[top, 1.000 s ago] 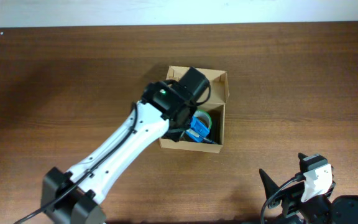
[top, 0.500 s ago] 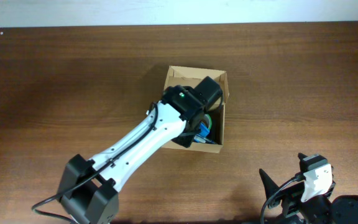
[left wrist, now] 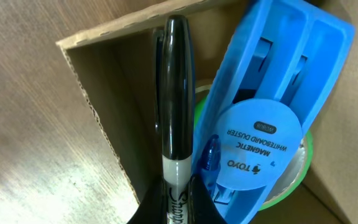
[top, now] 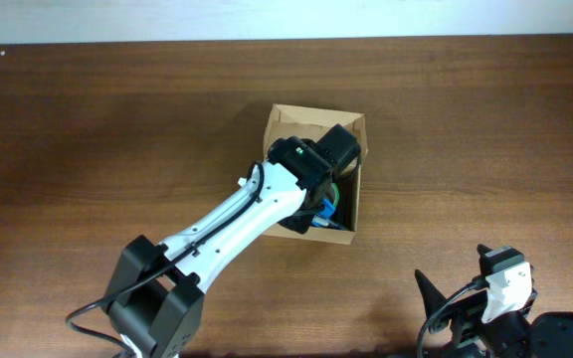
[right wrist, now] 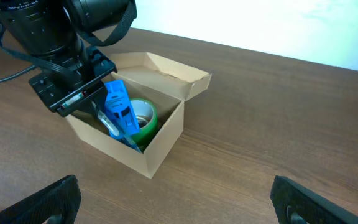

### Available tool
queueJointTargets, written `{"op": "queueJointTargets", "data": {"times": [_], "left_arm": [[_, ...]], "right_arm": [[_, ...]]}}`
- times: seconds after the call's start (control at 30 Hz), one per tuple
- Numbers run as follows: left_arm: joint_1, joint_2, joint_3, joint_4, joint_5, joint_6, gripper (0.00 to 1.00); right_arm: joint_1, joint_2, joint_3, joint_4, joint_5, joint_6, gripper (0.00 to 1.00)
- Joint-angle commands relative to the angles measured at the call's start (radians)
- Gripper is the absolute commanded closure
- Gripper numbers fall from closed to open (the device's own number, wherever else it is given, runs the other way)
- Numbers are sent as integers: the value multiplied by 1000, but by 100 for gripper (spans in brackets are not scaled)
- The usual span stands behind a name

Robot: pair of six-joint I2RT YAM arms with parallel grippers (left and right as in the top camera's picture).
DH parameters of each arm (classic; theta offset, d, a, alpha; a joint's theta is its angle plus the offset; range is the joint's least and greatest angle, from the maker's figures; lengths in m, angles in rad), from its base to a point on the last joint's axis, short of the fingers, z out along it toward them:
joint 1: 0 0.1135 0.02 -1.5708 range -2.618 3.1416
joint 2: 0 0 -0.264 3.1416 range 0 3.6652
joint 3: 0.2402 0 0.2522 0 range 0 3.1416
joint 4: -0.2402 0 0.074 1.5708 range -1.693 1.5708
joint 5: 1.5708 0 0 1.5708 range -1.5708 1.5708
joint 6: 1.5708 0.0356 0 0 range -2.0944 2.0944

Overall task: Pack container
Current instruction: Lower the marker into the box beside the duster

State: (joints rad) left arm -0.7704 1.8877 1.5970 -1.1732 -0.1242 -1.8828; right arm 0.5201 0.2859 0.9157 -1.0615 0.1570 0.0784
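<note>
Overhead: straight down on the table (top: 88,129). Left wrist: close, into the container (left wrist: 36,137). Right wrist: the same box, obliquely, from farther off.

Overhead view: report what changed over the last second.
The left arm swung toward the right of the view, carrying its wrist from the left side of the container to over its middle, so it now hides more of the blue eraser. The left gripper is shut on the black marker inside the container. The container and the open right gripper stayed put.
</note>
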Motion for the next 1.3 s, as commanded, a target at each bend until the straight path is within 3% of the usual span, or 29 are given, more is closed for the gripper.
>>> {"op": "queueJointTargets", "data": {"times": [0.0,0.17,0.3,0.33,0.93,1.17,1.27], "left_arm": [[1,14,2,3,-31,-18,98],[0,14,1,3,-30,-18,95],[0,14,1,3,-29,-18,73],[0,14,1,3,-28,-18,71],[1,-40,2,-10,-5,-17,71],[1,-195,2,-146,-42,-17,69],[1,-240,2,-201,-60,-17,61]], "right_arm": [[-5,-3,-2,3,13,8,1],[-5,-3,-2,3,12,8,1],[-5,-3,-2,3,13,8,1],[-5,-3,-2,3,12,8,1],[-5,-3,-2,3,12,8,1],[-5,-3,-2,3,13,8,1],[-5,-3,-2,3,13,8,1]]}}
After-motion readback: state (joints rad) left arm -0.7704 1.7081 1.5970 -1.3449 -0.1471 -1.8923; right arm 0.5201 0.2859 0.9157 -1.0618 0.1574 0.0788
